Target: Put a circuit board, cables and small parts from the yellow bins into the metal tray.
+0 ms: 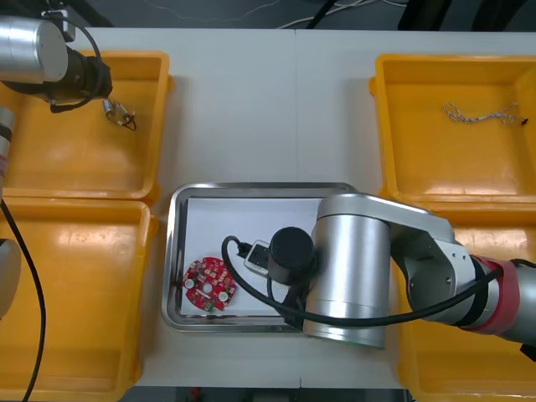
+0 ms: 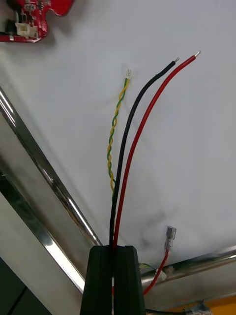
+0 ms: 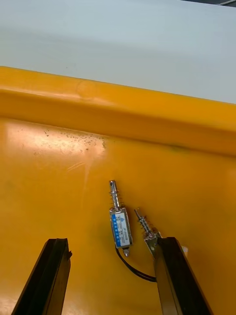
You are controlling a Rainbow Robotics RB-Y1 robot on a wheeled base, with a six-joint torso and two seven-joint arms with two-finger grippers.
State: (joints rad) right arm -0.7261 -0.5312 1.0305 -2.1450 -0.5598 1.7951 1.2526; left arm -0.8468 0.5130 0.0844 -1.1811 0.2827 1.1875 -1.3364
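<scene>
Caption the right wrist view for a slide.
Right gripper shut on cables in the white-lined metal tray, red circuit board beyond.

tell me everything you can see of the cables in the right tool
The cables are three thin leads pinched in the shut right tool: a black one and a red one, both with stripped metal tips, and a twisted yellow-green pair ending in a small white plug. They fan out from the fingers over the white floor of the metal tray.

The bench (image 1: 268, 100) is seen steeply from above; the metal tray (image 1: 172, 251) is shared with the close right wrist view, the far left yellow bin (image 1: 67, 146) with the left.
</scene>
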